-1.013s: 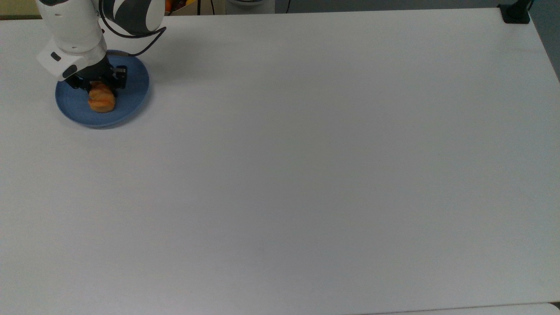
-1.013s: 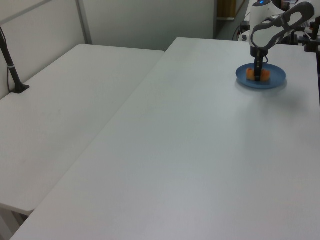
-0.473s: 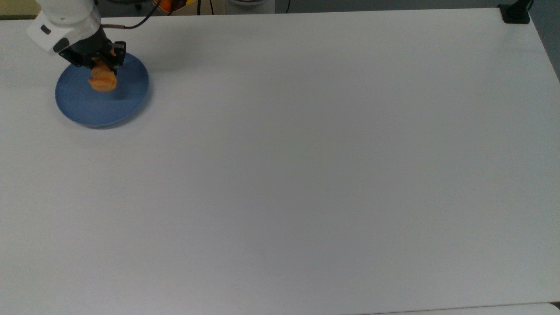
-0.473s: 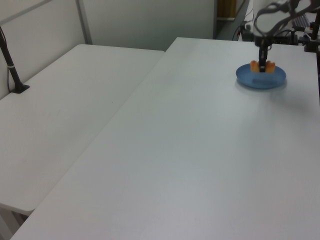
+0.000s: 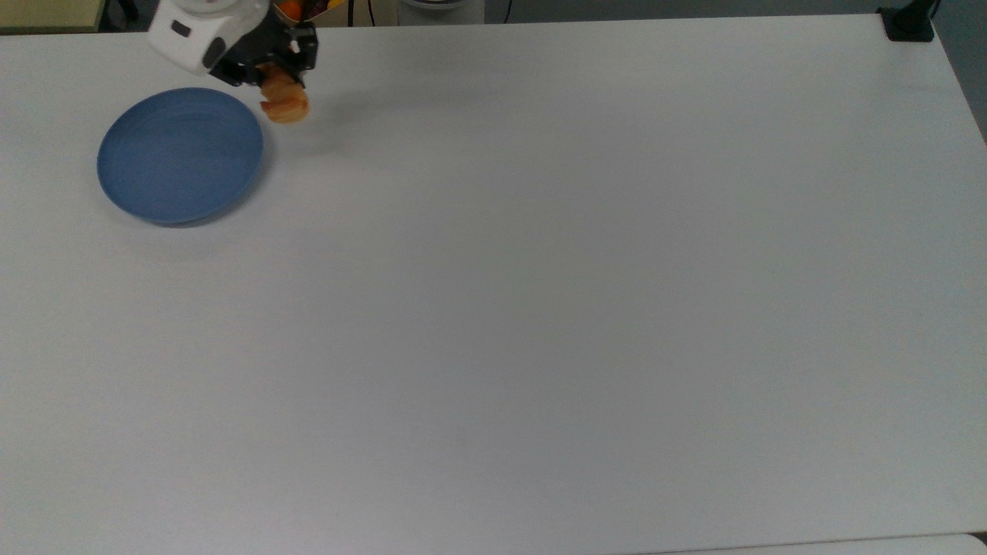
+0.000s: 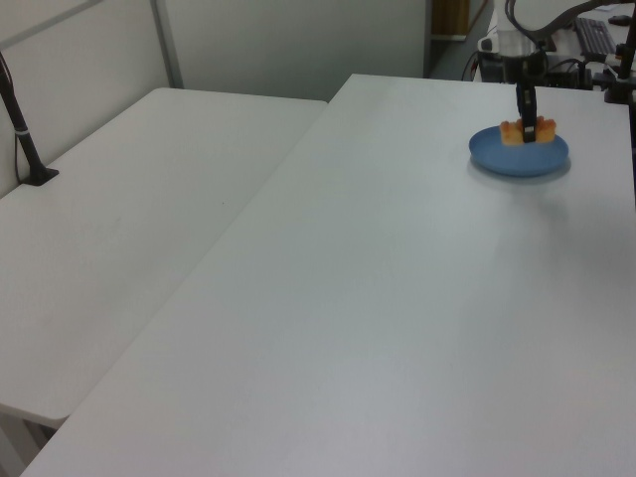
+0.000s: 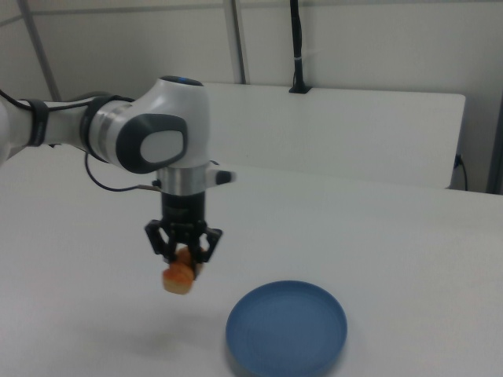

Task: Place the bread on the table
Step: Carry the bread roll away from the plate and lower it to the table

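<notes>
The golden-orange bread [image 5: 284, 102] hangs in the air, held by my gripper [image 5: 271, 75], which is shut around its middle. In the top view it is just past the blue plate's [image 5: 179, 154] upper-right rim, over the white table [image 5: 540, 293]. The right view shows the bread [image 7: 179, 276] dangling from the gripper [image 7: 185, 253] well above the table [image 7: 94, 330], to the left of the plate [image 7: 286, 327]. Seen from the left view, the bread [image 6: 527, 129] and gripper [image 6: 527, 121] line up above the plate [image 6: 519, 152].
The blue plate holds nothing. A second white table [image 6: 129, 219] adjoins on the left view's left, with a black clamp post [image 6: 25, 139]. Another black clamp [image 5: 908, 23] sits at the top view's upper-right corner.
My gripper lifted the bread off the blue plate and carried it up and toward the top view's right, past the plate's rim. The plate stayed in place.
</notes>
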You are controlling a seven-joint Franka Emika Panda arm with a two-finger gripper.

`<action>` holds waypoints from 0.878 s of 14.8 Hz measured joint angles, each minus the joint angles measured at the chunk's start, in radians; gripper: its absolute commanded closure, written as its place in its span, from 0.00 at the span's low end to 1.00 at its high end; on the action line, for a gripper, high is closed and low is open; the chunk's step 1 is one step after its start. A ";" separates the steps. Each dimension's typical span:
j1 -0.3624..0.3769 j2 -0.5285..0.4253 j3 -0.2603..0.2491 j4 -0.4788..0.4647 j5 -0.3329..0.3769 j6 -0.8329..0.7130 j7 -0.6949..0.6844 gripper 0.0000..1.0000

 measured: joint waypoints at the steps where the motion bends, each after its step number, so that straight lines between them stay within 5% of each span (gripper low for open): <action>1: 0.002 -0.001 0.048 -0.003 0.018 -0.024 0.032 0.55; 8: 0.015 0.031 0.251 -0.098 0.048 0.043 0.217 0.53; 13: 0.038 0.098 0.269 -0.169 0.048 0.258 0.273 0.53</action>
